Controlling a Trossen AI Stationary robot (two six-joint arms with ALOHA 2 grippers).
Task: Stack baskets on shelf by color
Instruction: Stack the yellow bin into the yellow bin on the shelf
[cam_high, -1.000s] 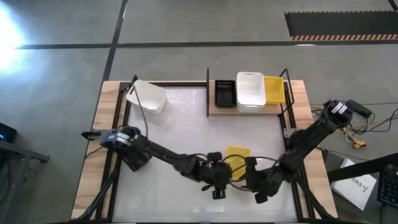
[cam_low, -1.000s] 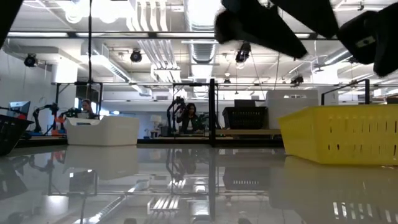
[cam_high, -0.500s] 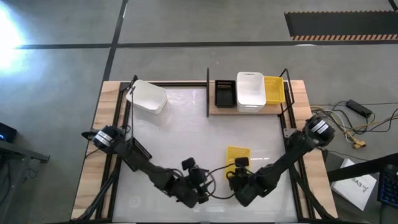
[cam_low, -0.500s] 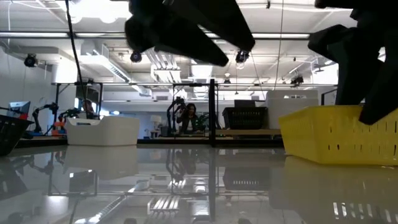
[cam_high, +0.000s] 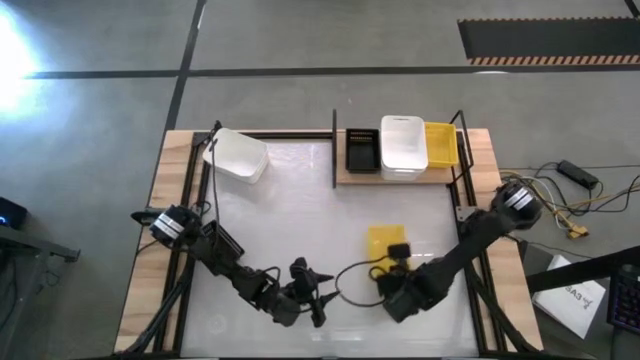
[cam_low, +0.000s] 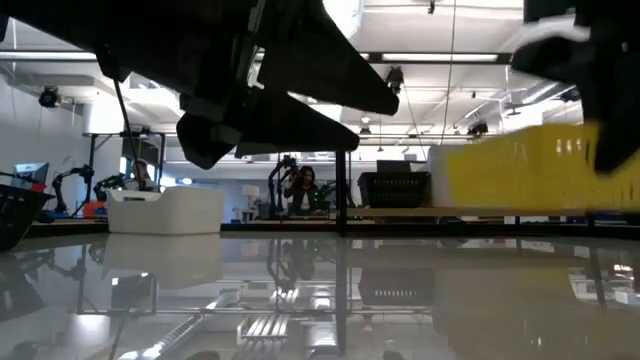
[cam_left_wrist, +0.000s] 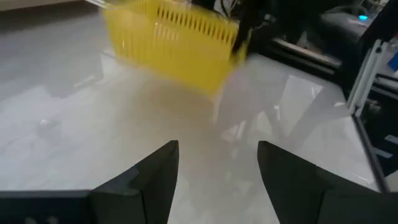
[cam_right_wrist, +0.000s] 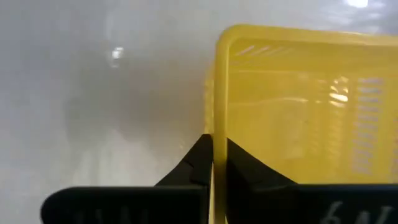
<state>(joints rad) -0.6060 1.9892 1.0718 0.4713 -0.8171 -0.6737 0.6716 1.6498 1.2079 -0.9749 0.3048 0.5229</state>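
A yellow basket (cam_high: 385, 238) hangs a little above the table's near middle; the low view shows it (cam_low: 540, 170) clear of the surface. My right gripper (cam_high: 398, 254) is shut on it, coming from the near side. Left of it and apart from it, my left gripper (cam_high: 316, 290) stands open over bare table; its wrist view looks past the spread fingers (cam_left_wrist: 217, 163) at the yellow basket (cam_left_wrist: 174, 40). On the shelf (cam_high: 345, 178) at the far right stand a black basket (cam_high: 361, 150), a white basket (cam_high: 403, 147) and a yellow one (cam_high: 441, 143). Another white basket (cam_high: 236, 155) rests at the far left corner. My right gripper pinches the top rim of one of the yellow basket's side walls (cam_right_wrist: 215, 134), one finger inside the basket and one outside. The fingers come from the table's near side and lie along that wall. The basket is lifted clear of the table, about level.
Black upright rods (cam_high: 334, 150) rise at the shelf's ends. A black frame (cam_high: 190, 190) runs along the table's sides. Cables (cam_high: 560, 205) lie off the right edge. People sit in the room beyond the table (cam_low: 300, 190).
My right gripper has shut on the yellow basket's wall and raised it off the table, carrying it slightly toward the far edge. My left gripper has drawn back from the basket toward the table's near left and stays open.
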